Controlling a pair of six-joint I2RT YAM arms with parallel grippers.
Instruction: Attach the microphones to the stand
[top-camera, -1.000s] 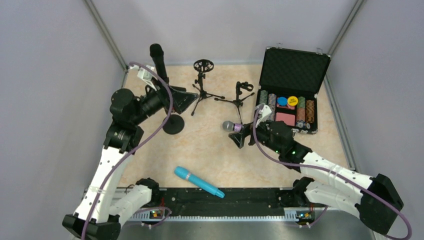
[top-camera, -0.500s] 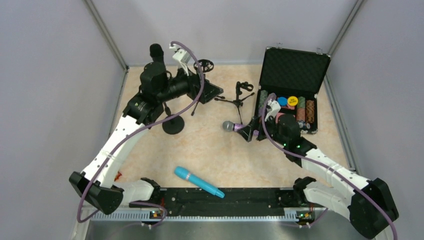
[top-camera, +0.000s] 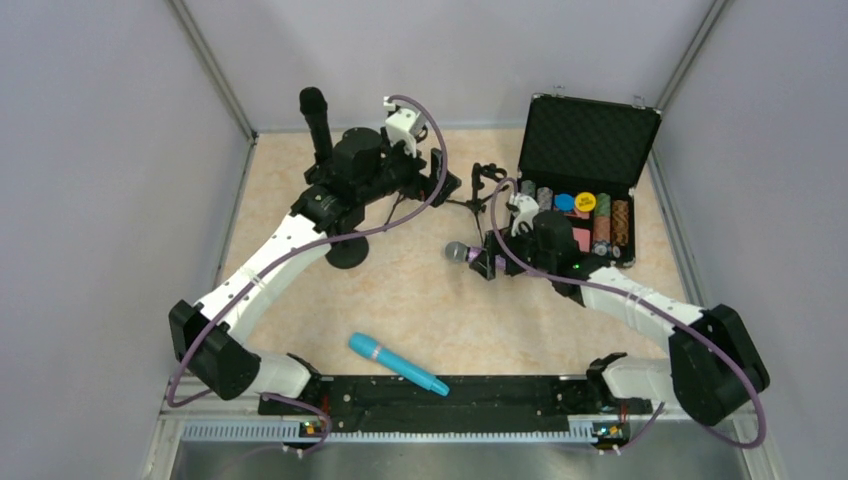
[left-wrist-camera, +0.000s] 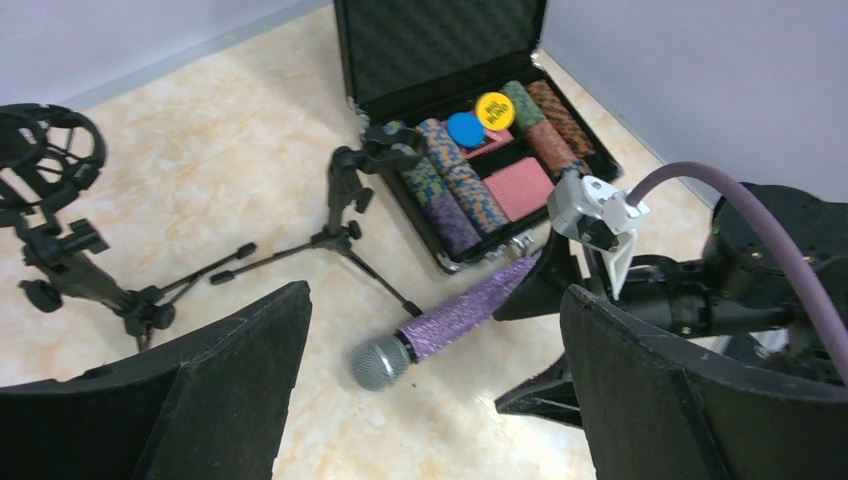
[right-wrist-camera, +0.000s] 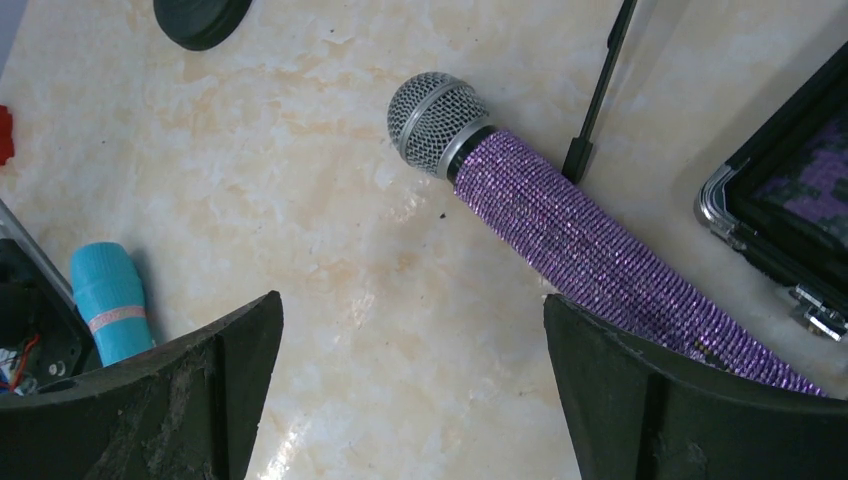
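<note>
Right of centre on the marbled beige tabletop (top-camera: 420, 300), the purple glitter microphone with a silver grille (top-camera: 470, 253) lies flat, its grille pointing left and its handle running right toward the open black case of poker chips (top-camera: 590, 140). The right arm (top-camera: 640, 305) reaches in low from the near right. The right arm's jaws are spread wide and grip nothing; in the right wrist view the handle (right-wrist-camera: 580, 230) crosses the gap slantwise, its tail end passing under the right-hand black finger (right-wrist-camera: 640, 400), while the grille lies clear beyond the fingertips. The left arm (top-camera: 280, 250) stretches to the far middle, above the tripod stands. The left arm's jaws are also fully apart and empty, hanging well above the tabletop; in the left wrist view the purple microphone (left-wrist-camera: 455, 318) shows between the two black fingers (left-wrist-camera: 230, 380) but far below them. A small black tripod stand with a clip (left-wrist-camera: 350, 190) stands just beyond the grille, and a second tripod with a ring mount (left-wrist-camera: 45, 150) stands further left. At the far left an all-black microphone (top-camera: 316, 120) stands upright above a round black base (top-camera: 347, 250); the arm hides the join. A plain cyan microphone (top-camera: 397, 363) lies near the front edge, well apart from both arms.
</note>
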